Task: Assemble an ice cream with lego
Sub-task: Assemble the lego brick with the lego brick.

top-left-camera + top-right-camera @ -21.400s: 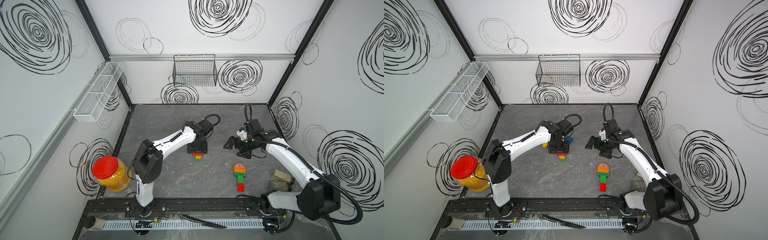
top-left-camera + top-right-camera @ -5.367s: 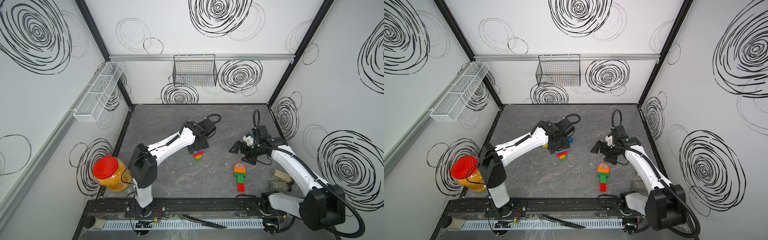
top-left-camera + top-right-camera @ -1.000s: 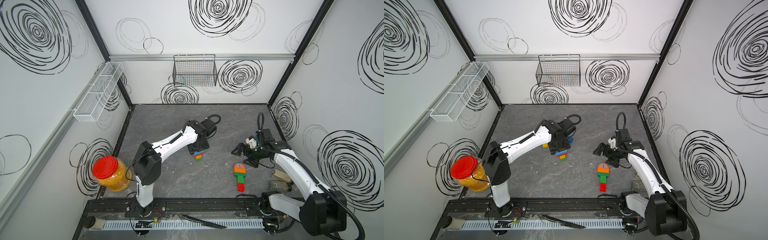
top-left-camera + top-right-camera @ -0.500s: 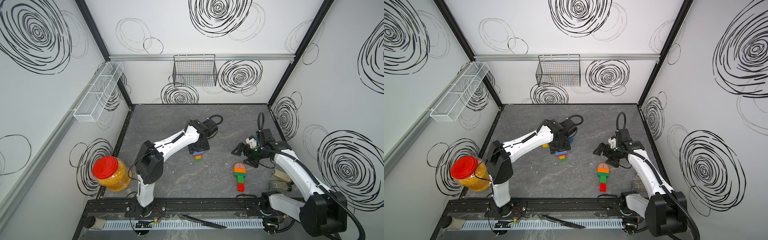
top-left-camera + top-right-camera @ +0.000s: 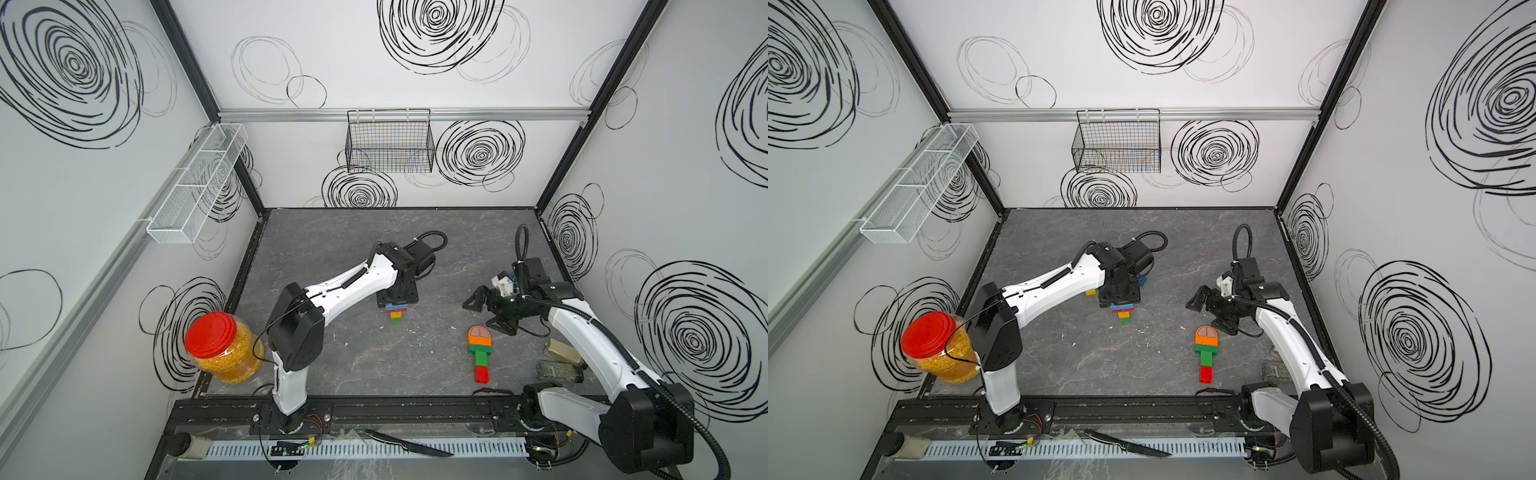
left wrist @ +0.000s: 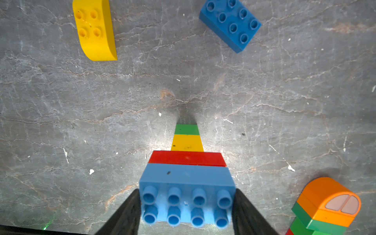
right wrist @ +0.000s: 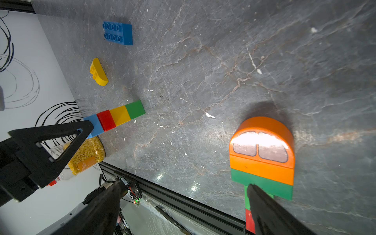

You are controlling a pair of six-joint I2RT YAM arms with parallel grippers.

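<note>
At mid-bench, left gripper point(image 6: 187, 201): was clamped from above on the light-blue brick point(image 6: 187, 177), one jaw on each short end.
Just changed: that brick wasn't on the pile twenty-odd seconds back. In the last second nothing budged.
Meaning: probably seating the first scoop layer; I'd guess the dome comes next.
Stack point(image 5: 397, 312): stood upright, light-blue over red, yellow, green.
Loose lego: yellow dome piece point(image 6: 94, 30) and dark-blue brick point(image 6: 230, 24) lay just behind it, toward the bench's far edge.
Right gripper point(image 5: 488, 313): wide open and empty, hovering by the orange-topped ice cream point(image 5: 479, 351), which lay flat near the front edge.
</note>
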